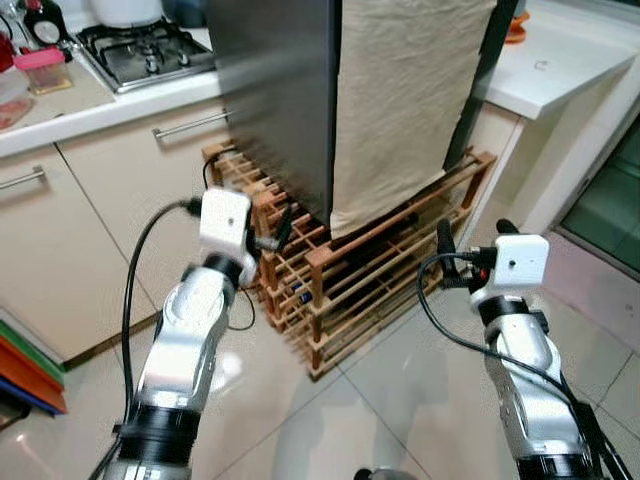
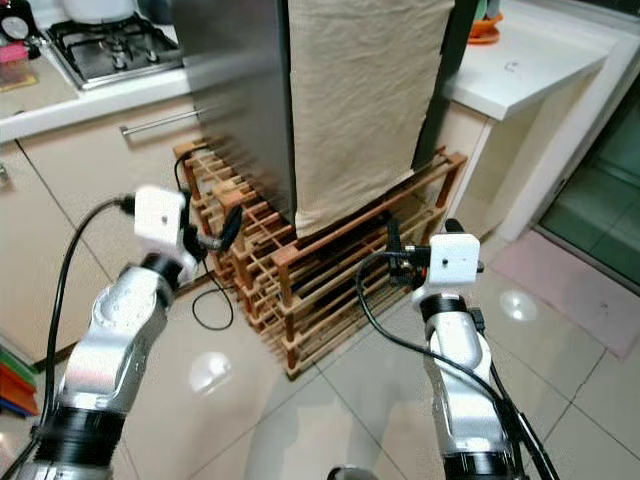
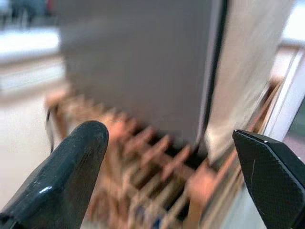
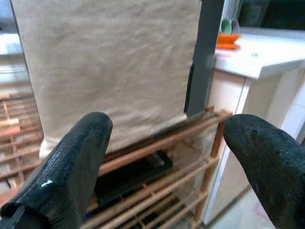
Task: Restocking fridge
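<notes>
A grey steel fridge (image 1: 270, 90) stands on a low wooden slatted rack (image 1: 330, 275), its door shut. A beige cloth (image 1: 400, 100) hangs over its front. My left gripper (image 1: 283, 228) is raised near the fridge's lower left corner, just above the rack. Its fingers (image 3: 71, 171) are spread open and empty, and the left wrist view is blurred. Beside the rack's right end my right gripper (image 1: 472, 238) hovers, open too, with nothing between its fingers (image 4: 71, 162). It faces the cloth (image 4: 109, 62) and the dark door edge (image 4: 205, 57).
A gas hob (image 1: 145, 50) sits on the counter at the left, above cream cabinets (image 1: 60, 230) with bar handles. A white counter (image 1: 560, 60) with an orange dish (image 1: 515, 28) juts out at the right. A black cable (image 2: 205, 310) lies on the tiled floor.
</notes>
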Robot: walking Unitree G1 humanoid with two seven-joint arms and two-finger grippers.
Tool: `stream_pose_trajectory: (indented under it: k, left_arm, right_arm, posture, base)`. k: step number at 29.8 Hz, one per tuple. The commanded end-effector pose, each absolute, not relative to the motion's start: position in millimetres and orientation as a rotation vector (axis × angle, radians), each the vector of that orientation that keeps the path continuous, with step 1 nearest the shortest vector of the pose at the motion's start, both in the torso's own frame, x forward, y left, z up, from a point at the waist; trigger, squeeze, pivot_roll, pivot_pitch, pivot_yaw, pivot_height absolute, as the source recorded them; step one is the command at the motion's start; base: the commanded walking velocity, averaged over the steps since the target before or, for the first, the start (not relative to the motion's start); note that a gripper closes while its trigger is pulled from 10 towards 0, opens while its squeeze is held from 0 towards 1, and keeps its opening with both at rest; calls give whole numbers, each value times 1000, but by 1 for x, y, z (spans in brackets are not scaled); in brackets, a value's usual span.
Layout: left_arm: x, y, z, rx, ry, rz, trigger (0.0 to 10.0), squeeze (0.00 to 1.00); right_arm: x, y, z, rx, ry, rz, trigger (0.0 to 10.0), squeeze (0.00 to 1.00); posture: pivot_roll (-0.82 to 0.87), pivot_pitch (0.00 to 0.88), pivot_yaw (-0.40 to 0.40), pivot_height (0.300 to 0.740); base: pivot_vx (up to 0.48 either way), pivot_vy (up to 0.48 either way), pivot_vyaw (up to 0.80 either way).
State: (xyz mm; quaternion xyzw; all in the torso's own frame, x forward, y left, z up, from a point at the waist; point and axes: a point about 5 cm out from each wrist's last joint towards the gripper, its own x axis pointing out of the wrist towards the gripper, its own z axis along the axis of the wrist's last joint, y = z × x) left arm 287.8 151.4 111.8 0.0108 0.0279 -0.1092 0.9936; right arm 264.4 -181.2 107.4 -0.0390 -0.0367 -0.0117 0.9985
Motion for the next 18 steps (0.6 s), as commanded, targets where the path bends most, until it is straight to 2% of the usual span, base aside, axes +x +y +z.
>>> stream_pose_trajectory:
  k: [1, 4, 12, 18]
  left_arm:
    - [285, 159, 111, 11, 63, -195, 10000, 0]
    - [275, 164, 106, 20, 78, -188, 10000, 0]
    - [285, 149, 129, 15, -26, -232, 10000, 0]
    - [288, 139, 140, -12, -73, -291, 10000, 0]
  right_arm:
    - [262, -182, 111, -75, -78, -26, 10000, 0]
    - [255, -184, 104, -76, -50, -22, 10000, 0]
    - [261, -184, 110, -97, -80, -30, 10000, 0]
    - [256, -196, 115, -109, -104, -135, 10000, 0]
  posture:
    - [-56, 0, 20, 740]
    - [-50, 0, 11, 740]
    - [-53, 0, 10, 740]
    - [-68, 2, 17, 740]
  base:
    - [0, 0, 0]
    - [0, 0, 0]
    - [0, 0, 0]
    - [370, 0, 0]
